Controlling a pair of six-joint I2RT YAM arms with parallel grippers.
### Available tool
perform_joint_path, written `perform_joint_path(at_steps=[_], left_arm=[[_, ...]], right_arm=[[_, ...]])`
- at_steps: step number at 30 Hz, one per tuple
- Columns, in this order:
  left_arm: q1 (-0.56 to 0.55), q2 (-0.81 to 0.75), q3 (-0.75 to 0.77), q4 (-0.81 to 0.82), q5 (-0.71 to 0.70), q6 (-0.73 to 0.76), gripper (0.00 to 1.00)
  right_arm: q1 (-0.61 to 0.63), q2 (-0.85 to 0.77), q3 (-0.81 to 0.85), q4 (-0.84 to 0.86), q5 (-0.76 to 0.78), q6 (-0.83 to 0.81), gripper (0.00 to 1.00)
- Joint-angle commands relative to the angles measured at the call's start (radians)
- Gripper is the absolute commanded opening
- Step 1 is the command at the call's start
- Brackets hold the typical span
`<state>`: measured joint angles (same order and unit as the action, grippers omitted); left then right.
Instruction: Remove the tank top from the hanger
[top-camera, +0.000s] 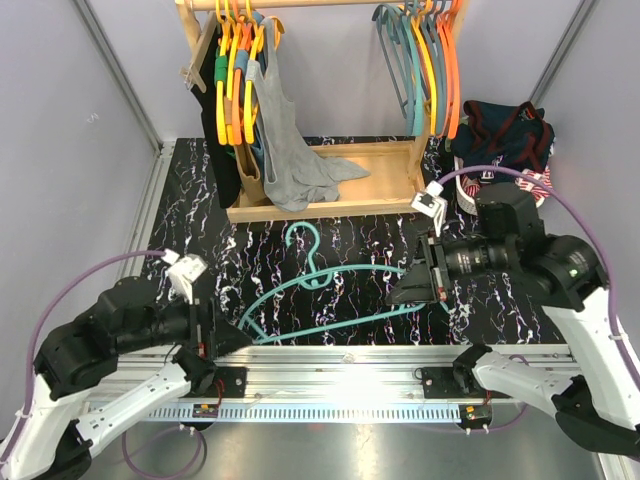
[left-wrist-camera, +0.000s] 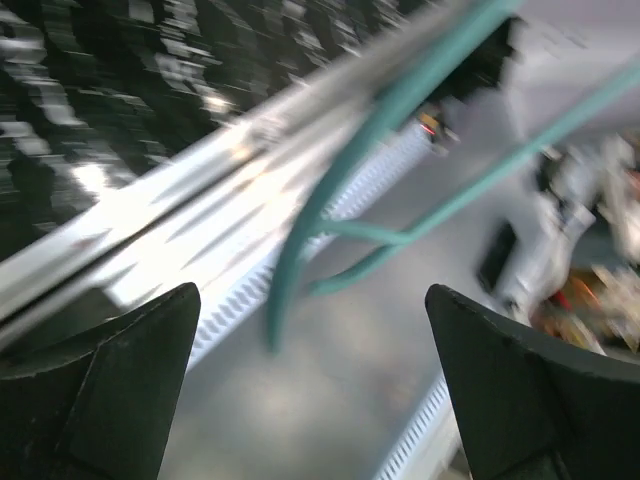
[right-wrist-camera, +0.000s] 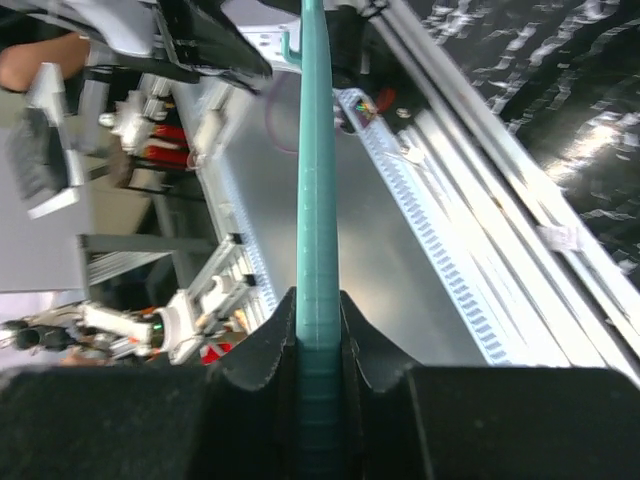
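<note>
A bare teal hanger is held over the near part of the table, with no garment on it. My right gripper is shut on the hanger's right end; in the right wrist view the teal bar runs straight out from between the jaws of that gripper. My left gripper is open and empty just beside the hanger's left end, which shows blurred in the left wrist view ahead of the gripper. A grey tank top hangs on the rack.
A wooden clothes rack stands at the back with several orange, yellow and teal hangers. A dark navy and red garment heap lies at the back right. An aluminium rail runs along the table's near edge.
</note>
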<state>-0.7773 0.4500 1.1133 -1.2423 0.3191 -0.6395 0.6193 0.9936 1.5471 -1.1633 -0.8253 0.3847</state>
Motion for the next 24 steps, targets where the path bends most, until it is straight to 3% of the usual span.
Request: perform_joint_path(at_steps=[1, 5, 6, 9, 10, 12, 13, 15, 24], left_arm=[[0.0, -0.029, 0.046, -0.163, -0.4, 0.006, 0.99], [0.0, -0.051, 0.034, -0.152, -0.468, -0.026, 0.99], [0.0, -0.05, 0.028, -0.138, -0.457, -0.023, 0.99], [0.0, -0.03, 0.007, -0.083, -0.417, -0.012, 0.99], [0.0, -0.024, 0.005, -0.072, -0.408, -0.009, 0.99], [0.0, -0.01, 0.006, -0.048, -0.399, -0.003, 0.99], [0.0, -0.01, 0.008, -0.034, -0.399, 0.0, 0.99], [0.0, -0.008, 0.006, -0.019, -0.397, 0.0, 0.99], [0.0, 0.006, 0.0, 0.0, -0.397, 0.004, 0.99]], right_arm=[[0.005, 0.02, 0.125, -0.175, 0.172, -0.119, 0.0], [0.005, 0.118, 0.331, -0.207, 0.38, -0.147, 0.0], [0.005, 0.137, 0.361, -0.184, 0.528, -0.145, 0.0], [0.005, 0.181, 0.407, 0.003, 0.778, -0.136, 0.0], [0.005, 0.186, 0.404, 0.134, 0.819, -0.141, 0.0], [0.005, 0.175, 0.337, 0.296, 0.937, -0.167, 0.0], [0.005, 0.171, 0.284, 0.455, 0.957, -0.197, 0.0], [0.005, 0.191, 0.262, 0.615, 1.024, -0.228, 0.0], [0.007, 0.433, 0.363, 0.859, 1.316, -0.274, 0.0]])
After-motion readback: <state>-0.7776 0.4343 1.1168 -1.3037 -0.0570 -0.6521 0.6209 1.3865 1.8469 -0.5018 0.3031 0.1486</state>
